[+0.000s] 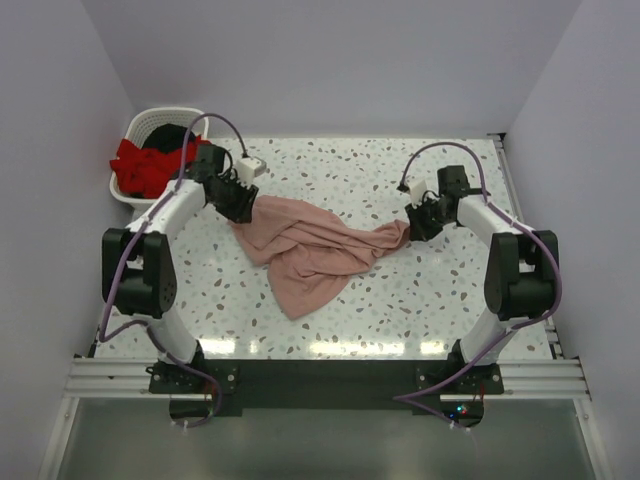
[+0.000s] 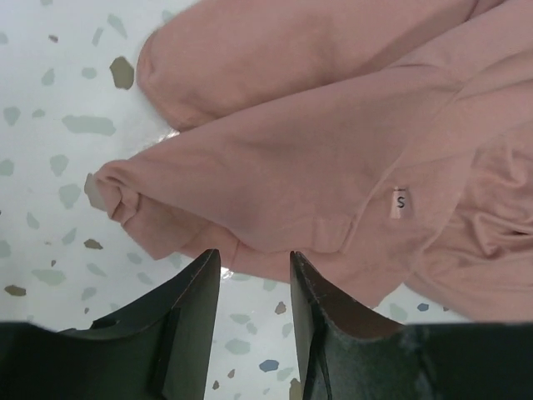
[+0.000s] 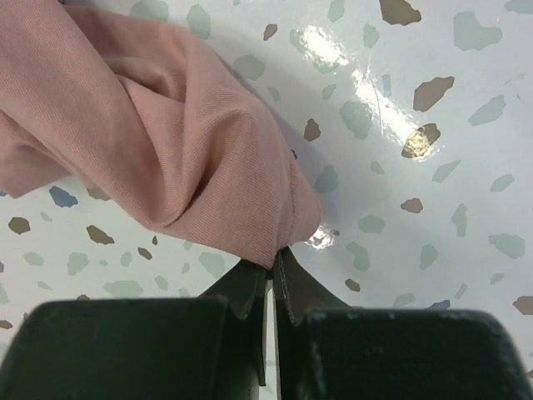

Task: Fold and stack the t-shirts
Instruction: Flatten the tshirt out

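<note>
Fingers point(image 3: 248, 293) of the right gripper point(image 3: 271, 265) are clenched together on a bunched corner of the pink shirt point(image 1: 310, 250), the cloth pinched at their very tips just above the speckled table point(image 1: 400, 310); those of the left gripper point(image 2: 254, 262) stand apart and released, bare table showing in the gap between them and the shirt's rolled edge lying just at their tips, with nothing gripped. The shirt lies crumpled across the middle of the table; its nearest flap spreads flat toward the near edge, left of centre; from there the cloth gathers into folds that narrow rightward into a twisted tail ending at the right gripper, while its far left corner reaches the left gripper. A small white label point(image 2: 400, 202) marked S shows on the cloth in the left wrist view. Both arms reach inward from their bases at the near edge, one at each end of the shirt. At the far left corner, beyond the left gripper, sits a white basket point(image 1: 120, 190) holding a red shirt point(image 1: 140, 165) that spills over its rim, with a black shirt point(image 1: 165, 135) behind it deeper in the basket.
</note>
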`<action>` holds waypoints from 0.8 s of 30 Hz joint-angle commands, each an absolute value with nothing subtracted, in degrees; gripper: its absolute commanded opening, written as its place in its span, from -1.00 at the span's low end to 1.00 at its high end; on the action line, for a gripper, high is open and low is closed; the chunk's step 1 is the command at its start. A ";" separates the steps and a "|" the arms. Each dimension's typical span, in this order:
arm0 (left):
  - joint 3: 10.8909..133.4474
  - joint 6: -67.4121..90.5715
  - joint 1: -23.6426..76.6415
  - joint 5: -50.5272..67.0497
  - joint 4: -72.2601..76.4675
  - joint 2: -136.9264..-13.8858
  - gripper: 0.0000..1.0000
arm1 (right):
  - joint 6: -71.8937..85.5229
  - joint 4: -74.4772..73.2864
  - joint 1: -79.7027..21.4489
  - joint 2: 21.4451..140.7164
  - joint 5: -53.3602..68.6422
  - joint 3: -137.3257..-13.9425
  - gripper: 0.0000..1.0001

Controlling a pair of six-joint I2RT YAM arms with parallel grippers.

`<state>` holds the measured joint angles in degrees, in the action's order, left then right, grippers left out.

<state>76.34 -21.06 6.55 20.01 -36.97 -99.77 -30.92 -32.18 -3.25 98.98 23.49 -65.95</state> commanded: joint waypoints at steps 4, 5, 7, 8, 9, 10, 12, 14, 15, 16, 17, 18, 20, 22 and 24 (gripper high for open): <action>79.36 -20.13 1.51 13.89 -35.24 -103.79 -0.05 | -31.20 -34.54 -3.34 96.50 22.06 -68.73 -1.00; 79.54 -19.87 0.97 13.89 -35.24 -104.23 -0.05 | -31.11 -34.63 -3.25 96.42 22.06 -68.82 -1.00; 80.42 -19.25 0.00 14.85 -35.68 -105.81 -0.05 | -31.03 -34.89 -3.16 96.33 21.88 -68.91 -1.00; 80.59 -19.16 0.00 15.64 -36.21 -106.43 -0.05 | -30.94 -34.98 -3.25 96.50 21.80 -68.91 -1.00; 81.20 -19.16 0.00 16.60 -36.65 -107.13 -0.05 | -31.02 -35.07 -3.25 96.50 21.62 -68.99 -1.00; 81.38 -18.99 -1.39 17.92 -37.17 -108.36 -0.05 | -31.03 -35.07 -3.25 96.59 21.45 -69.17 -1.00; 81.47 -18.55 -1.58 18.54 -37.00 -109.42 -0.05 | -31.03 -35.42 -3.25 96.85 20.92 -69.43 -1.00; 81.39 -18.28 -2.02 20.30 -36.04 -110.47 -0.05 | -31.03 -35.51 -3.16 96.68 20.74 -69.52 -1.00; 81.91 -17.76 -2.20 20.65 -35.95 -111.00 -0.05 | -31.11 -35.51 -3.25 96.59 20.57 -69.35 -1.00; 82.26 -17.49 -2.37 21.52 -36.03 -112.14 -0.05 | -31.11 -35.51 -3.16 96.59 20.48 -69.35 -1.00; 82.70 -17.32 -2.63 22.06 -36.04 -112.67 -0.06 | -31.11 -35.51 -3.16 96.59 20.39 -69.35 -1.00; 83.40 -16.79 -3.07 23.02 -36.04 -113.02 -0.06 | -31.11 -35.59 -3.16 96.59 20.30 -69.35 -1.00; 84.20 -16.52 -3.51 23.81 -36.04 -114.08 -0.09 | -31.11 -35.68 -3.08 96.68 20.22 -69.35 -1.00; 84.99 -16.44 -3.69 24.17 -35.77 -114.52 -0.17 | -31.20 -35.95 -3.08 96.85 20.21 -69.43 -1.00; 85.34 -16.26 -3.87 24.61 -35.68 -114.61 -0.22 | -31.29 -36.12 -3.08 96.94 20.21 -69.52 -1.00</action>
